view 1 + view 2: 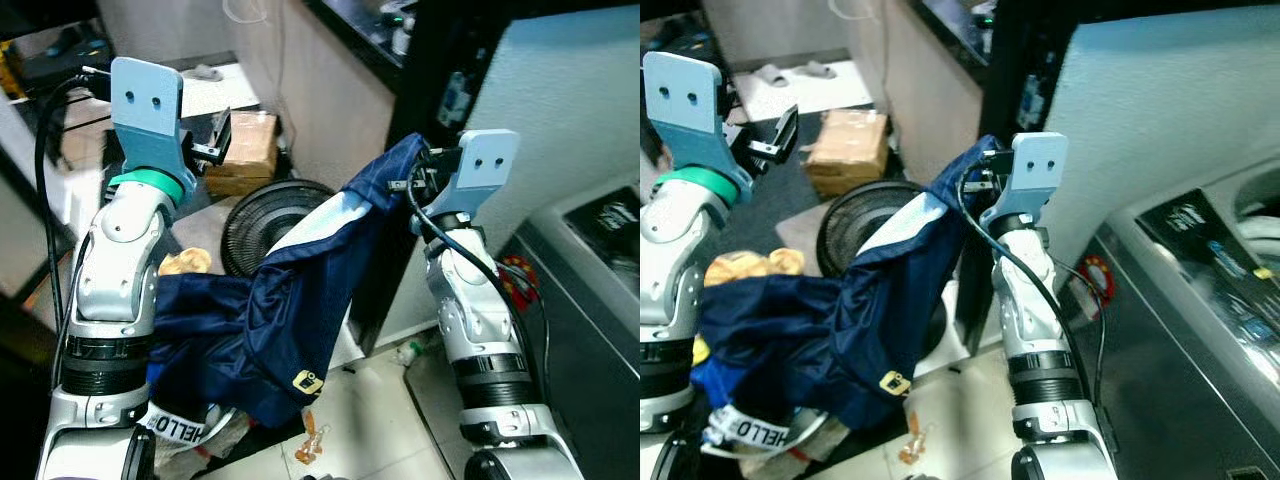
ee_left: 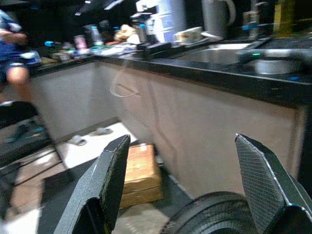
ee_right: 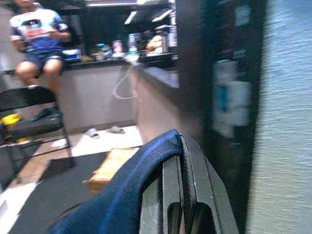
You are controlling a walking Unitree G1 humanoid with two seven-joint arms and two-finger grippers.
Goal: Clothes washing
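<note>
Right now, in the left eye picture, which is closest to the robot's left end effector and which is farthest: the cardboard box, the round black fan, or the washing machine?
1. Cardboard box, just beside the left end effector.
2. Round black fan, lower down, toward the middle.
3. Washing machine, far over on the robot's right.

Black countertop (image 2: 234, 78) over beige wall, cardboard box (image 1: 243, 150) on floor, black chair (image 3: 29, 105)
</note>
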